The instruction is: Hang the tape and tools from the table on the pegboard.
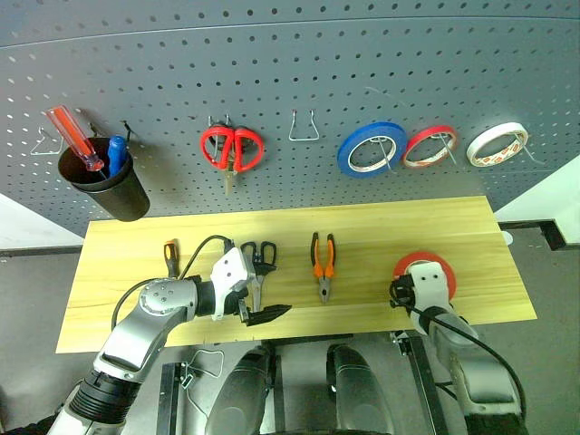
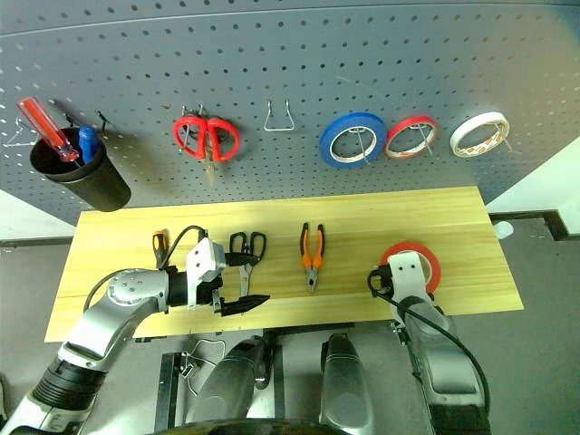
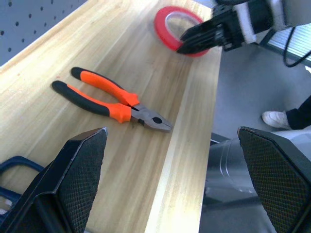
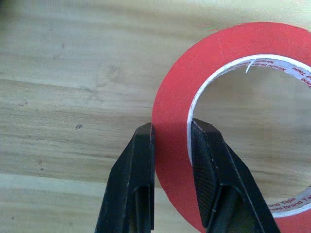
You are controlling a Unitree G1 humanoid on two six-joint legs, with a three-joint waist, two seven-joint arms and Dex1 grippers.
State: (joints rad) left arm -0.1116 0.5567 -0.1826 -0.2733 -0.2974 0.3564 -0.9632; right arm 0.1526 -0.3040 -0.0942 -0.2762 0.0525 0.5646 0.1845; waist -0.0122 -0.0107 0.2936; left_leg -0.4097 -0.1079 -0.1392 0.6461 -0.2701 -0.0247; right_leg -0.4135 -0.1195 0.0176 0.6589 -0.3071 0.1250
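The right gripper (image 4: 171,133) is closed on the tape (image 4: 175,102), one finger outside the red ring and one inside the pale core, the band pinched between them. The roll is bright red, a flat ring with a whitish inner lining carrying small red print; it lies flat on the table (image 1: 381,222), close to the front edge and toward the right end. From the head views the right gripper (image 1: 410,292) reaches in from the front edge and covers the near part of the roll.

The left gripper (image 1: 256,306) is spread wide and holds nothing — its two black fingers (image 3: 73,179) stand far apart, pointing along the front edge toward the right end. It hovers by the front edge, left of centre.

The pliers (image 1: 323,265), orange-and-black handled, lie near the middle of the table, jaws toward the front edge, handles toward the pegboard (image 1: 299,63). The scissors (image 1: 260,258) with dark handles lie left of them, just behind the left gripper. The small screwdriver (image 1: 170,256) lies further toward the left end.

On the pegboard hang red-handled scissors (image 1: 232,149), a blue roll (image 1: 372,149), a smaller red roll (image 1: 430,146) and a white roll (image 1: 497,144); a black cup (image 1: 107,184) holds long red and blue screwdrivers.
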